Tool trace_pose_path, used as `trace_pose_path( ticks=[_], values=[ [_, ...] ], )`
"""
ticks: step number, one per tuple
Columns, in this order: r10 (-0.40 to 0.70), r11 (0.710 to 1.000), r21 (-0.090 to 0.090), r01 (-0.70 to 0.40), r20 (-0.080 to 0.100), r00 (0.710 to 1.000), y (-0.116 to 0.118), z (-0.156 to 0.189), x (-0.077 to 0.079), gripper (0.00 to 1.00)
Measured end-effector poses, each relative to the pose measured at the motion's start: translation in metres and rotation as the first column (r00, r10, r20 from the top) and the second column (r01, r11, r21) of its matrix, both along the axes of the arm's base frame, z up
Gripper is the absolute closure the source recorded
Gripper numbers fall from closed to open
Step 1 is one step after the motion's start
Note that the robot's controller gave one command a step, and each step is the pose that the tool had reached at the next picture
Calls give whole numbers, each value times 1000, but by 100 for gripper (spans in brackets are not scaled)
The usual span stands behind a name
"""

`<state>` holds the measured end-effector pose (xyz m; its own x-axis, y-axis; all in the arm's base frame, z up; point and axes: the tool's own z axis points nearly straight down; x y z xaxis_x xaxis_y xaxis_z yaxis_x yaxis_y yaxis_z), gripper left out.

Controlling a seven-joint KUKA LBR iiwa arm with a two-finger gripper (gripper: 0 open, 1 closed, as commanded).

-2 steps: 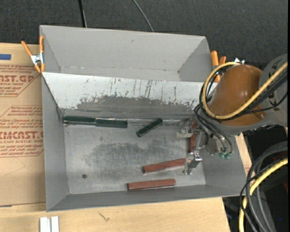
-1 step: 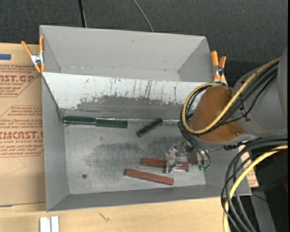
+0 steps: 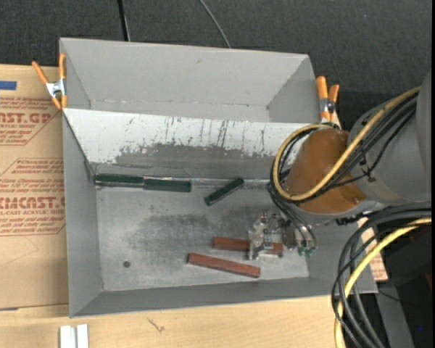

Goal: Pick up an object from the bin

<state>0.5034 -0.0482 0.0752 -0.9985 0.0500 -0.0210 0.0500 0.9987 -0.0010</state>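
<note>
My gripper point(image 3: 262, 243) is low in the bin's right front part, its fingers down on the right end of a short reddish-brown bar point(image 3: 232, 244). A longer reddish-brown stick point(image 3: 223, 264) lies just in front of it, angled along the bin floor. A short dark green stick point(image 3: 224, 191) lies tilted behind the gripper, toward the back wall.
Two short dark green sticks lie end to end along the foot of the back wall at the left. The arm with its orange cover and looped cables hangs over the bin's right side. The bin's sloped right wall is close to the gripper.
</note>
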Motion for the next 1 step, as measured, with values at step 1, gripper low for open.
trace_pose_path(
  ticks=[1],
  values=[
    [26,1000,3,-26,-12,1000,42,180,14,100]
  ],
)
